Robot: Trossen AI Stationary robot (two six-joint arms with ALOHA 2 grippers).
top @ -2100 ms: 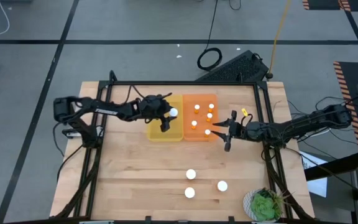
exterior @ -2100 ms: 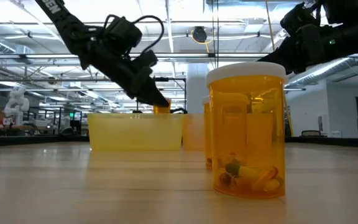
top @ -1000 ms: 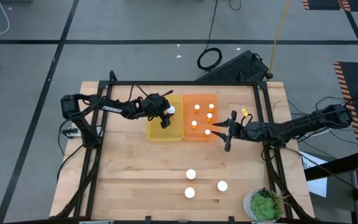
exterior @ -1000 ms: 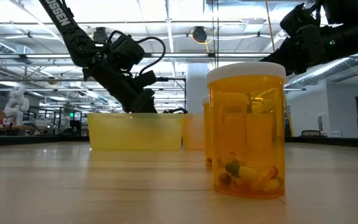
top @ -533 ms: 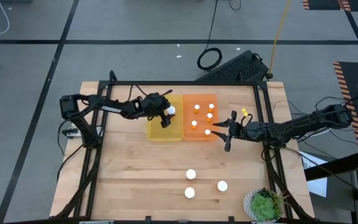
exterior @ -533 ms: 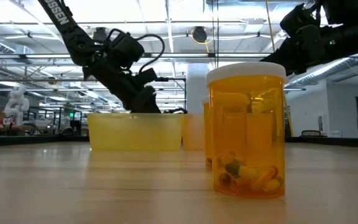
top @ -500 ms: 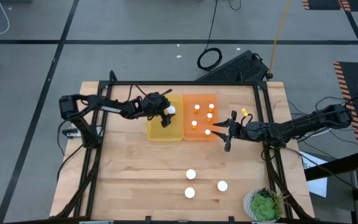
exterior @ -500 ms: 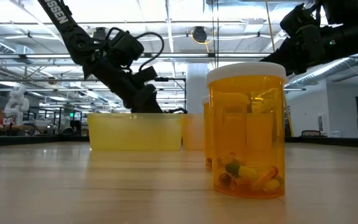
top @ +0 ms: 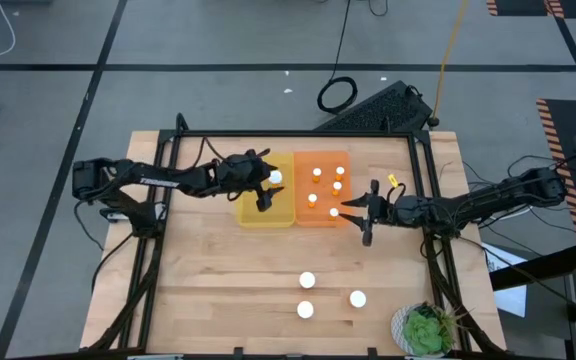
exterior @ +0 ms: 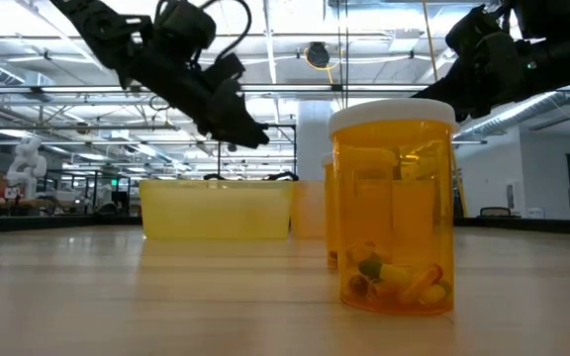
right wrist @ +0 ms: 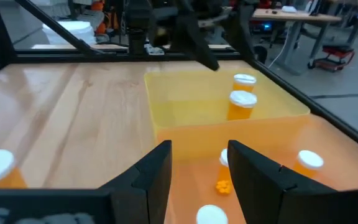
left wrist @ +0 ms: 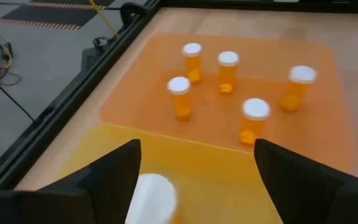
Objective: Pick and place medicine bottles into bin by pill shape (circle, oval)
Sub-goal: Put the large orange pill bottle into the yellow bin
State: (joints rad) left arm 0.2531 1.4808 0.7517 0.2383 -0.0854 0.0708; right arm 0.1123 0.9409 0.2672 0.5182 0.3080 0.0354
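Nearest my low camera, three medicine bottles [top: 307,281] stand unsorted on the bench [top: 208,290], close together near its front edge beside a small potted plant [top: 426,330]; one of them fills much of the low view [exterior: 394,208], with mixed pills in the bottom.

Farther back sit the two bins, touching side by side. The orange bin [top: 322,188] holds five upright bottles. The yellow bin [top: 265,205] has two bottles inside, seen from the right wrist [right wrist: 243,93].

My left gripper [top: 264,190] hangs above the yellow bin with its fingers spread apart and nothing between them; a white cap [left wrist: 152,196] lies just below it in the left wrist view. My right gripper [top: 365,215] waits at the orange bin's outer edge, fingers parted with a narrow gap, empty.

I judge a drop into the yellow bin is done, with three bottles left.

Risks from here: the three front bottles stand close, so coming down on one with wide fingers could knock a neighbour over and send it rolling off the bench. I also cannot read pill shape from above, so a wrong bin is possible.
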